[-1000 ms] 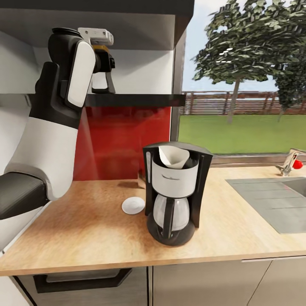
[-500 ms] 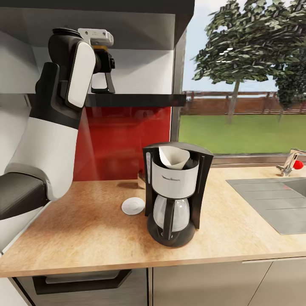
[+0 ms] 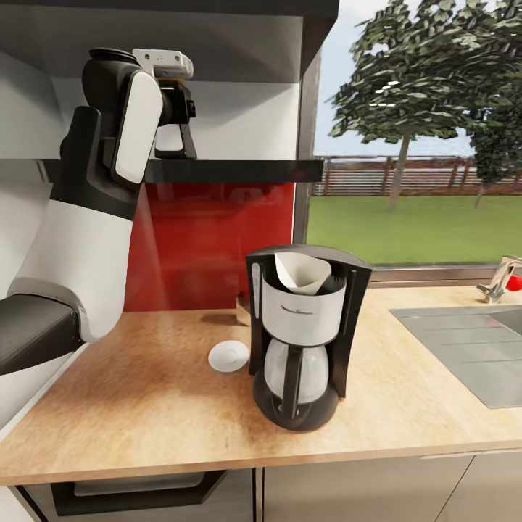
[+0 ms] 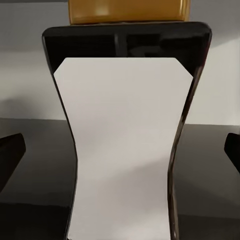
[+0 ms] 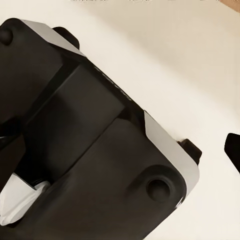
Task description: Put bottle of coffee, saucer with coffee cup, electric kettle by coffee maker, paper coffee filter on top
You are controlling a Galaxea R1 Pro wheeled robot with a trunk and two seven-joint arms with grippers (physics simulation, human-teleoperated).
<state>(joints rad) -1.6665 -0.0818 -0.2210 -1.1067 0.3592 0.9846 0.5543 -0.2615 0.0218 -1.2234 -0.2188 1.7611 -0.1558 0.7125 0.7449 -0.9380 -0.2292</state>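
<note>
Left arm (image 3: 94,210) raised beside the shelf (image 3: 232,170), well above and left of the coffee maker (image 3: 304,333). We see our left gripper (image 3: 176,141) up at shelf height, fingers pointing level at the bottle.

Wrist view: the bottle (image 4: 125,150) sits square ahead on the shelf, white label facing us, yellow-brown cap (image 4: 127,11) on top. A dark fingertip (image 4: 10,155) shows at either edge of the frame, each clear of the bottle's sides. We read the jaws as spread wide around it, not yet touching.

Below the shelf, the saucer (image 3: 228,357) lies on the counter (image 3: 145,406) just left of the coffee maker, bare. The filter (image 3: 301,273) already sits in the coffee maker's top.

Right of the coffee maker: sink (image 3: 471,348), then tap (image 3: 500,279).

Right wrist view shows dark robot parts against a pale surface; whether the right gripper is open or closed, we cannot tell.

Step in hand, as we judge it: fetching the bottle. Next move calls for closing on the bottle's narrowed middle, lifting clear of the board, then carrying down to the counter beside the coffee maker. Label surface looks smooth; grip should be firm and centred.
</note>
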